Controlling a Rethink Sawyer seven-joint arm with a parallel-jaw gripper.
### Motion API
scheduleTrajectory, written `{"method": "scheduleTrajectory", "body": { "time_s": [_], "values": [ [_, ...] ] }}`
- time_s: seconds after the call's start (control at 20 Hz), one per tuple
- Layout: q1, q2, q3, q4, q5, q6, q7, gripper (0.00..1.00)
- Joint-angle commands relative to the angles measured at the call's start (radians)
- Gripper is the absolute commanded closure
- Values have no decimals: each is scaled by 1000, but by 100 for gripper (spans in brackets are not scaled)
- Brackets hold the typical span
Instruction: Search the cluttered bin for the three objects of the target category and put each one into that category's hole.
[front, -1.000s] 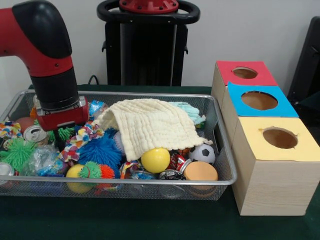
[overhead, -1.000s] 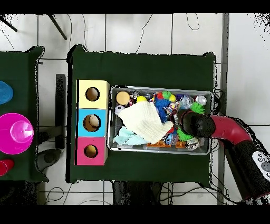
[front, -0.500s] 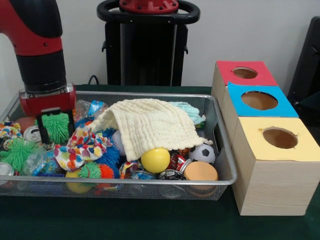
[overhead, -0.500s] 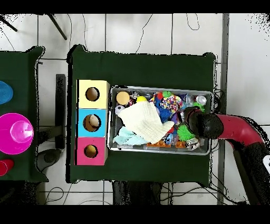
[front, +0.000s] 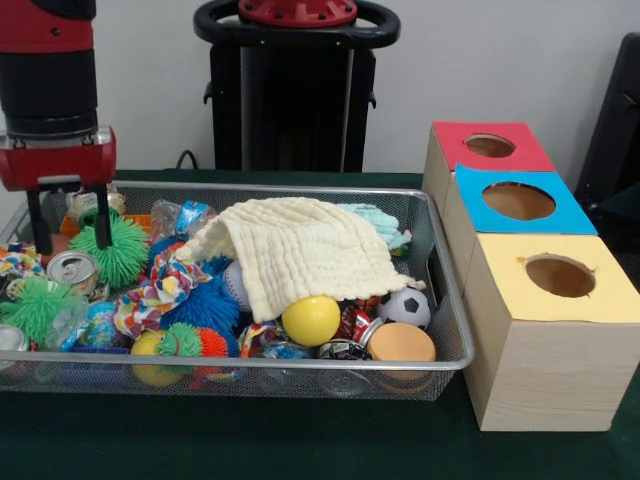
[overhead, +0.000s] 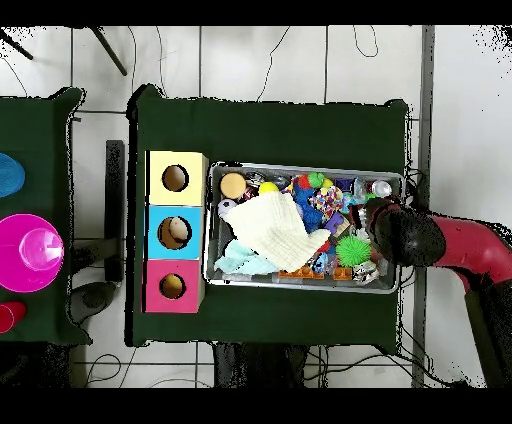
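Observation:
My gripper (front: 70, 235) hangs open over the left end of the wire bin (front: 300, 187), with nothing between its fingers. A green spiky ball (front: 112, 252) lies on the clutter at the right finger, partly behind it. In the overhead view this ball (overhead: 352, 250) shows just left of the arm's wrist (overhead: 400, 232), which hides the gripper. A second green spiky ball (front: 35, 305), a blue spiky ball (front: 205, 300), a yellow ball (front: 311, 320) and a small soccer ball (front: 405, 306) also lie in the bin. Right of the bin stand the red (front: 490, 147), blue (front: 518, 200) and yellow (front: 560, 275) hole boxes.
A cream cloth (front: 300, 250) drapes over the bin's middle and hides what is beneath. A drink can (front: 72, 270), a colourful fabric piece (front: 150, 290) and an orange disc (front: 400, 343) lie among the clutter. A magenta dish (overhead: 30, 252) sits on a side table.
The gripper rose and moved left toward the bin's end. The green spiky ball, partly hidden behind its fingers half a second ago, still lies in the bin beside the right finger. The colourful fabric settled lower.

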Motion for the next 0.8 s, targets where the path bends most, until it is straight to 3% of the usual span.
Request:
{"method": "scheduleTrajectory", "body": {
  "time_s": [0.05, 0.8],
  "values": [
    [-30, -18, 1, 120, -7, 86, -112, 0],
    [-34, 18, -47, 171, -81, -9, -42, 0]
  ]
}}
